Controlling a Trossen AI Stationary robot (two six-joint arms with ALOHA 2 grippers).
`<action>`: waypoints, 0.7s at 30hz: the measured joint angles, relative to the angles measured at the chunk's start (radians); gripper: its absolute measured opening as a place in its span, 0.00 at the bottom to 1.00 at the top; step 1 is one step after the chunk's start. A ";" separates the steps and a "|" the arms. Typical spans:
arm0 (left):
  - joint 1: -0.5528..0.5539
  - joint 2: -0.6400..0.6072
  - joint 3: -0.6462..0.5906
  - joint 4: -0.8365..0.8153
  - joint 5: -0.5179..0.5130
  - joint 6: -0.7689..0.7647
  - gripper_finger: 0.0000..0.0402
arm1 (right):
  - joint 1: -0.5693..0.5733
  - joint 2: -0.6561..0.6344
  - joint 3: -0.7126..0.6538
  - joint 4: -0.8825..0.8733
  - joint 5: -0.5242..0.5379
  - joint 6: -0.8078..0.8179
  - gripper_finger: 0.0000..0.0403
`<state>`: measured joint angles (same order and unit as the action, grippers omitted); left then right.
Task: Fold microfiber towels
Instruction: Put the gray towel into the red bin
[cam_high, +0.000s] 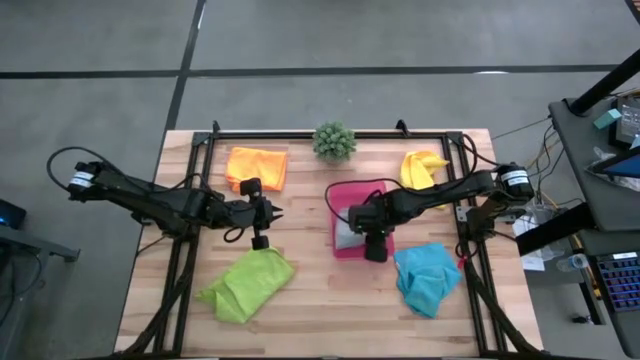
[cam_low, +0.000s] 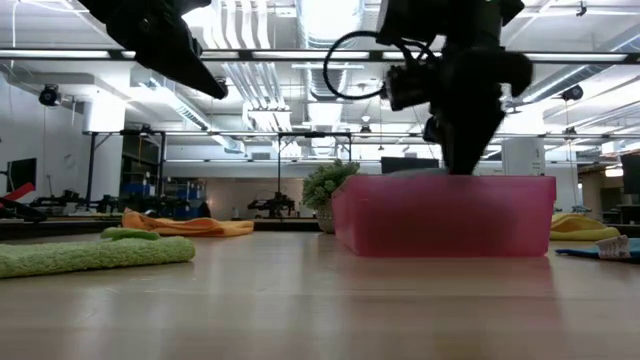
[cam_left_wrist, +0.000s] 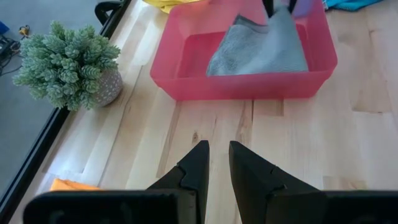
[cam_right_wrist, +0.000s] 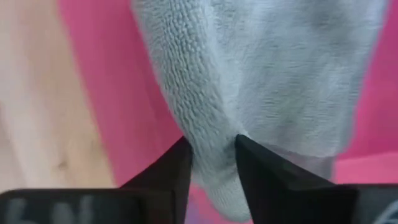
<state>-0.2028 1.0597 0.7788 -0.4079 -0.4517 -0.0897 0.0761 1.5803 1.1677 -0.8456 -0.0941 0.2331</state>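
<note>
Right gripper (cam_right_wrist: 211, 155) sits over the pink tray (cam_high: 345, 195), fingers narrowly parted with a fold of the grey towel (cam_left_wrist: 261, 50) between them. We judge the towel soft, light and floppy: pinch a corner or edge. Left gripper (cam_left_wrist: 217, 165) hangs nearly closed, empty. No readable labels.

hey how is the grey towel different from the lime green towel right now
The grey towel lies inside the pink tray, with the right pincer straddling a fold of it; the lime green towel lies on the bare table, with no pincer on it. The grey towel is bunched up into a peak, while the lime green one is spread out and rumpled. Both are soft plain cloths.
</note>
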 joint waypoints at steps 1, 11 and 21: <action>0.000 0.000 0.000 0.000 0.000 0.000 0.12 | 0.000 -0.001 0.000 0.001 -0.022 -0.005 0.32; 0.000 0.000 0.000 0.000 0.000 -0.002 0.12 | -0.012 -0.021 0.044 0.002 0.057 -0.086 0.42; 0.000 0.000 0.000 0.000 0.000 -0.003 0.12 | -0.159 -0.001 -0.097 0.230 0.213 -0.155 0.37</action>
<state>-0.2025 1.0599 0.7788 -0.4076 -0.4515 -0.0925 -0.0827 1.5796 1.0703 -0.6153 0.1187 0.0783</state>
